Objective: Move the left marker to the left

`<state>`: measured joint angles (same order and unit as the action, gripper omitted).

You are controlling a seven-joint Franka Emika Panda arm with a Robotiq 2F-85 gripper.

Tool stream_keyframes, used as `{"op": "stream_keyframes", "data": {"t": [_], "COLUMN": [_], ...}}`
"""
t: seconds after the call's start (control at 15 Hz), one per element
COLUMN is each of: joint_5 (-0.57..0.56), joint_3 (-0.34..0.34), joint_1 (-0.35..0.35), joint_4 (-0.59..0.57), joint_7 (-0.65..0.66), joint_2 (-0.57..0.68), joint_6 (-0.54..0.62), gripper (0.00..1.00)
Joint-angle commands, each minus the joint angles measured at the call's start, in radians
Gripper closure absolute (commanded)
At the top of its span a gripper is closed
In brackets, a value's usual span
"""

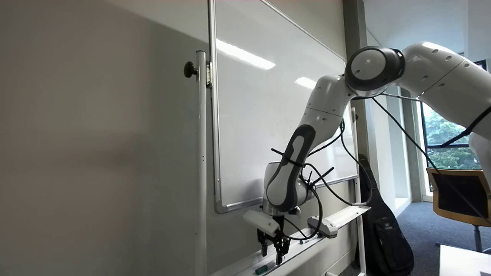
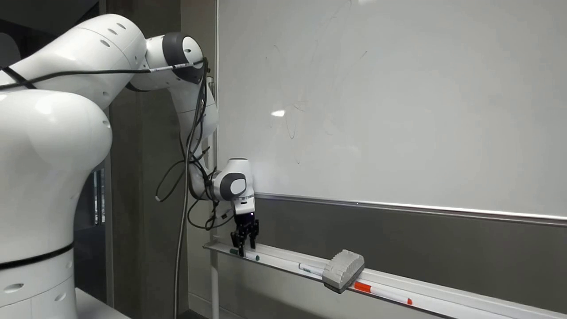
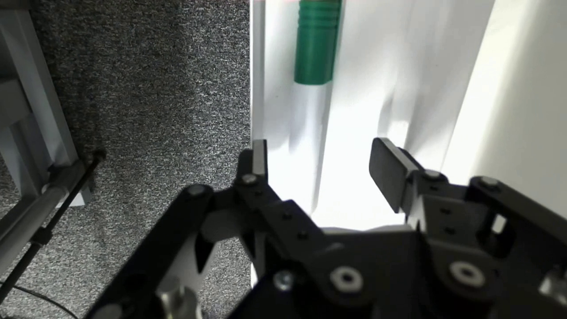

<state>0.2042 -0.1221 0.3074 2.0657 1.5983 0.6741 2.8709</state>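
The left marker (image 3: pixel 315 55), with a green cap and white barrel, lies lengthwise along the white tray (image 2: pixel 447 302) below the whiteboard. In an exterior view its green cap (image 1: pixel 261 270) pokes out past the fingers; its green end (image 2: pixel 257 257) shows on the opposite side of them. My gripper (image 3: pixel 320 166) points down over this marker, fingers spread to either side of the barrel. Gaps show between the barrel and both finger pads, so nothing is gripped. The barrel's lower part is washed out by glare in the wrist view.
A grey eraser (image 2: pixel 344 271) sits farther along the tray, with another marker (image 2: pixel 311 269) beside it and an orange-capped marker (image 2: pixel 383 292) past it. The whiteboard (image 2: pixel 398 110) rises behind. The tray's front lip (image 3: pixel 257 88) borders a drop to the carpet.
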Motion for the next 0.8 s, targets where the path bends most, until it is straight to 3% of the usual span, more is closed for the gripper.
{"op": "stream_keyframes", "data": {"t": [0.0, 0.4, 0.73], "joint_5": [-0.031, -0.105, -0.169], "joint_3": [-0.044, -0.121, -0.185], "joint_1": [0.034, 0.060, 0.004], "joint_4": [0.044, 0.208, 0.403], "joint_7": [0.023, -0.010, -0.044], "joint_2": [-0.038, -0.191, -0.410], "joint_6": [0.001, 0.033, 0.063], "gripper": [0.03, 0.00, 0.00]}}
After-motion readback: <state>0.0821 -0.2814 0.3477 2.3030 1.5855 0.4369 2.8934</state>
